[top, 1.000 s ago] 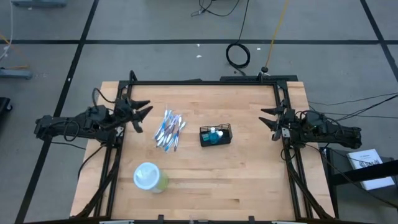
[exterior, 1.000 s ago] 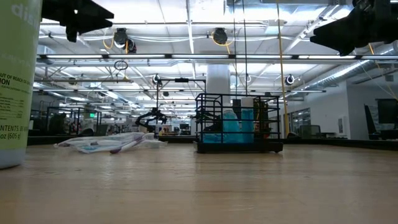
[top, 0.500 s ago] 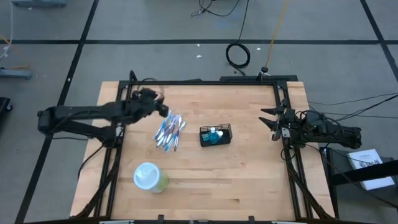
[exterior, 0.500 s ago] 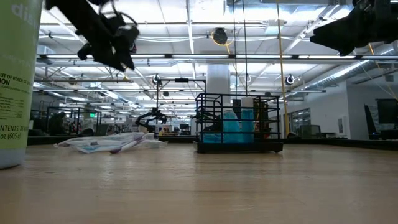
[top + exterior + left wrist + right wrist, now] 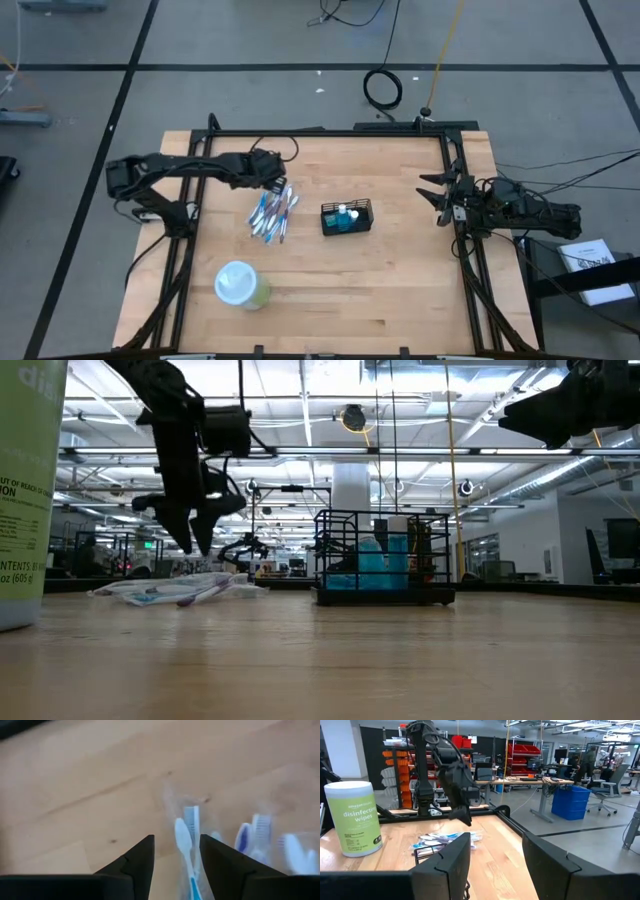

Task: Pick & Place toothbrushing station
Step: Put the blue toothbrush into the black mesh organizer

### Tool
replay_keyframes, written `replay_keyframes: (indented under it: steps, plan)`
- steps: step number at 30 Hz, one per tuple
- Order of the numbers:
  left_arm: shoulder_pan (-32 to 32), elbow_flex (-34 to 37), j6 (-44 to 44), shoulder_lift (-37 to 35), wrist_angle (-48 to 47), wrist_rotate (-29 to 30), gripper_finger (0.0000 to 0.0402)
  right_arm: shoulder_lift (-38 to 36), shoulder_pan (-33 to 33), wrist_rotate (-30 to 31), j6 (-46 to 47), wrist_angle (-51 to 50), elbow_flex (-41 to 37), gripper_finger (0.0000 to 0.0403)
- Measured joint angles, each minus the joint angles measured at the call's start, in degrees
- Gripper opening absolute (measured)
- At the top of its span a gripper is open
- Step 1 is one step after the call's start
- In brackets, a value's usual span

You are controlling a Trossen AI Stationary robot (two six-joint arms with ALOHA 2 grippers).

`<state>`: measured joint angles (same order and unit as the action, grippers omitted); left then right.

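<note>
The toothbrushing station [image 5: 346, 217], a small black wire caddy with something blue inside, stands on the wooden table right of centre; it also shows in the low view [image 5: 380, 558]. A pile of wrapped blue-and-white toothbrushes [image 5: 272, 212] lies flat to its left. My left gripper [image 5: 278, 184] hangs open over the pile's far end, pointing steeply down, its tips [image 5: 195, 545] clear above the brushes [image 5: 186, 842]. My right gripper [image 5: 432, 195] waits open at the table's right edge, roughly level [image 5: 495, 857].
A pale-green canister of disinfecting wipes [image 5: 240, 285] stands upright near the table's front left [image 5: 354, 817]. A black frame [image 5: 330, 131] borders the table's far and side edges. Bare wood [image 5: 380, 290] lies in front of the caddy.
My left gripper has swung from the table's left edge toward the right, over the far end of the toothbrush pile. It has come down and tipped from about level to pointing steeply down. The toothbrushes, the caddy and the canister have stayed put.
</note>
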<state>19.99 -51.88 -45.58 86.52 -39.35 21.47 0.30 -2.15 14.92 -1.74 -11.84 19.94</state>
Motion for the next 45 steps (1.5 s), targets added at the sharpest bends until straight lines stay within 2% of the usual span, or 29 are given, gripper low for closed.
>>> replay_keyframes:
  steps: [17, 41, 45]
  plan:
    - [0.9, 0.0, 0.3, 10.2, 4.6, -1.5, 0.0152, 0.0, 0.0, 0.0, 0.0, 0.0, 0.0, 0.0171]
    - [1.8, 0.0, 0.4, 10.4, 5.0, -1.6, 0.0151, 0.0, 0.0, 0.0, 0.0, 0.0, 0.0, 0.0171]
    - [1.7, -0.4, 0.5, 10.1, 4.7, -1.6, 0.0135, 0.0, 0.0, 0.0, 0.0, 0.0, 0.0, 0.0171]
